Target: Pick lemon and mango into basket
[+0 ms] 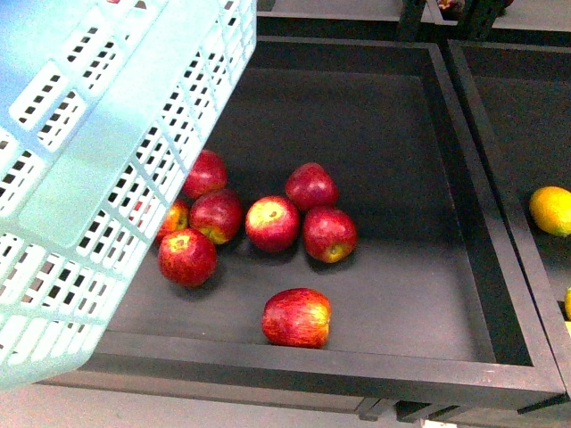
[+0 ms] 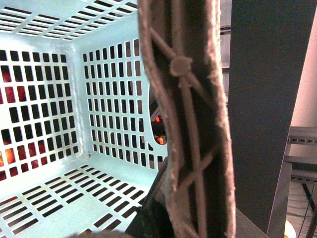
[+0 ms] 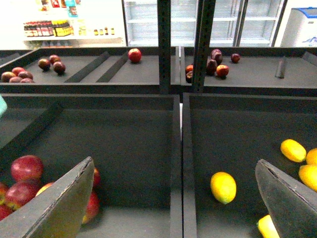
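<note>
— Where is the basket [image 1: 107, 178]?
— Tilted at the upper left, over the red apples [image 1: 272, 223]. A lemon [image 1: 551, 209] lies at the right edge.
— And the grippers?
— The right gripper [image 3: 173, 163] is spread wide and empty. The left gripper [image 2: 148, 220] is closed on the brown handle [image 2: 190, 124], holding up the basket.

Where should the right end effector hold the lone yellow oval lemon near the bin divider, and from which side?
Across the narrow middle of the yellow oval lemon, from above: it lies alone on the black bin floor, clear all round, so the open right end effector probably fits over it.
</note>
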Robot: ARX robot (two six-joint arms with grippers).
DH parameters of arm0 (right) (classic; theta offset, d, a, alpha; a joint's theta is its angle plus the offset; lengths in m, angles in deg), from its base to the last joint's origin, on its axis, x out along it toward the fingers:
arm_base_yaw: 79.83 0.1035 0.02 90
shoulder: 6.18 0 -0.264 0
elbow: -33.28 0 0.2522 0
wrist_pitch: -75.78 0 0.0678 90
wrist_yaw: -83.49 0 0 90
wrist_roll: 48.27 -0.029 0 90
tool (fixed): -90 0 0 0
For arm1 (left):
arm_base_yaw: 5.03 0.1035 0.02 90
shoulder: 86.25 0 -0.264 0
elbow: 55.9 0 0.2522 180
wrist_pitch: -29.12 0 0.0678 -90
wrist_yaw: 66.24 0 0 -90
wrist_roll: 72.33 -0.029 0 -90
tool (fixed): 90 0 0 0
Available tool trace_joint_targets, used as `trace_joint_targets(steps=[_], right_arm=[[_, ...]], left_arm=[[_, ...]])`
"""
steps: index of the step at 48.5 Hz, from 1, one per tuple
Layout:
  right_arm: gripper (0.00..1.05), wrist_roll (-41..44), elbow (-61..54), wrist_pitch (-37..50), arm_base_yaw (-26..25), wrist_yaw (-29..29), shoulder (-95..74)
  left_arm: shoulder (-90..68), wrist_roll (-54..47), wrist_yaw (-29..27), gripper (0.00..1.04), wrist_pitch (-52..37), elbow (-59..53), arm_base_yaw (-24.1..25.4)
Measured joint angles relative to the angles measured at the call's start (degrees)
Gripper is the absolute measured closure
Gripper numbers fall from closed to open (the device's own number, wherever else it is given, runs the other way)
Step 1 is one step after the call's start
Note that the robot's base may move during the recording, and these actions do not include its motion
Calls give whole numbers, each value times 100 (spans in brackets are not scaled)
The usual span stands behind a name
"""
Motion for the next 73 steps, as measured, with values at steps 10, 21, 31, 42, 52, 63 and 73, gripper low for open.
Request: trace_joint_targets(steps=[10, 21, 31, 42, 52, 63, 73], right_arm=[[9, 0, 0, 0, 0, 2, 0], [9, 0, 0, 0, 0, 2, 0], [9, 0, 0, 0, 0, 2, 0], [9, 0, 0, 0, 2, 2, 0], [9, 0, 0, 0, 0, 4, 0], [9, 0, 0, 0, 0, 4, 0], [9, -1700, 664, -1158, -809, -155, -1622]], left_arm=[[-804, -3353, 160, 100, 1255, 866, -138], [-2815, -5569, 518, 100, 778, 2253, -415], [-4052, -4474, 1749, 100, 789, 2780, -1346], [-4162, -3895, 1991, 100, 339, 2820, -2068], [-4162, -3624, 2184, 100, 127, 2883, -2262], [-4162, -3473, 2273, 100, 127, 2903, -2363], [-4162, -3488, 2188, 100, 127, 2903, -2330]])
